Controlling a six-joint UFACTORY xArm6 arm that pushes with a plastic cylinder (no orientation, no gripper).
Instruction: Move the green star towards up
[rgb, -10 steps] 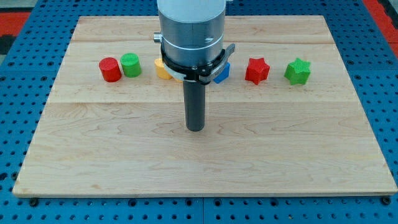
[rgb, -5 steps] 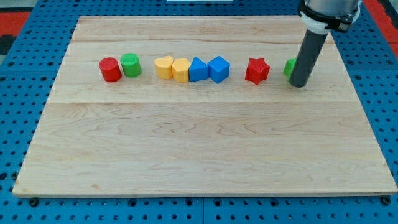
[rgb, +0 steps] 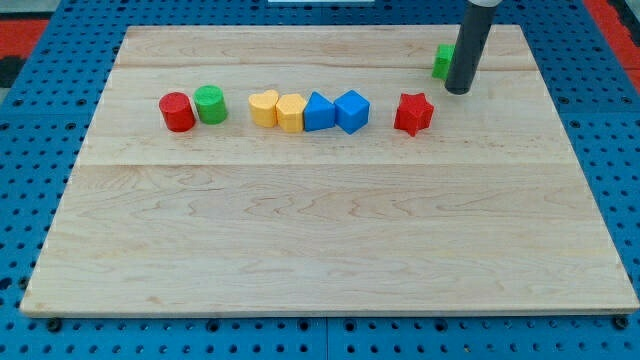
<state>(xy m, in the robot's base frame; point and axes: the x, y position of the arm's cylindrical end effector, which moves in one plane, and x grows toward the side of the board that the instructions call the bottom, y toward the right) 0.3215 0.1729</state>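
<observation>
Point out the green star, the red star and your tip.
green star (rgb: 441, 61), camera view, its visible left part beside the rod.
red star (rgb: 412, 113), camera view, its top face.
my tip (rgb: 458, 91), camera view, the rod's lower end.

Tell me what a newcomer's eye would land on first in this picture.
First the dark rod at the view's top right, with my tip right beside the green star, which it partly hides near the wooden board's top edge. Next, the row of blocks across the upper board: a red cylinder and green cylinder at the view's left, two yellow blocks and two blue blocks in the middle, and a red star alone at the right.
</observation>
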